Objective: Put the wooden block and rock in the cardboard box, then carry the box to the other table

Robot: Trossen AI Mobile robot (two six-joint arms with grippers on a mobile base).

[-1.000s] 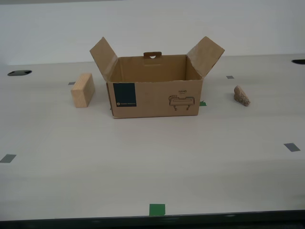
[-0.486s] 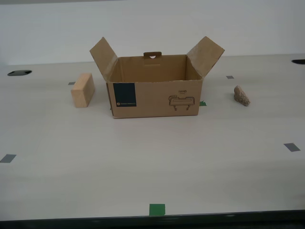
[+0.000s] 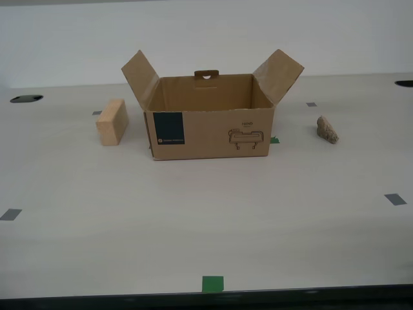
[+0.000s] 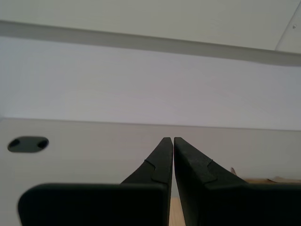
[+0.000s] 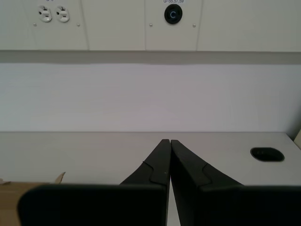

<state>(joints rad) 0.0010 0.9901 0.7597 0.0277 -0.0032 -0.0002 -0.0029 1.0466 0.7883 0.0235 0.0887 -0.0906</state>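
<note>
The cardboard box (image 3: 213, 132) stands open at mid-table in the exterior view, side flaps up, blue label and line drawing facing the camera. The wooden block (image 3: 111, 122) lies on the table beside the box, on the exterior view's left. The rock (image 3: 327, 130) lies apart from the box, on the exterior view's right. No arm shows in the exterior view. My first gripper (image 5: 167, 141) is shut on nothing, with a cardboard edge (image 5: 8, 193) below it. My second gripper (image 4: 169, 139) is also shut and empty. The other table is out of view.
The smooth pale table (image 3: 193, 213) carries grey tape squares (image 3: 395, 199) and a green tape mark (image 3: 212, 283) near its front edge. Dark cable holes (image 3: 26, 99) sit at its back corners. A white wall with outlets (image 5: 51, 13) runs behind.
</note>
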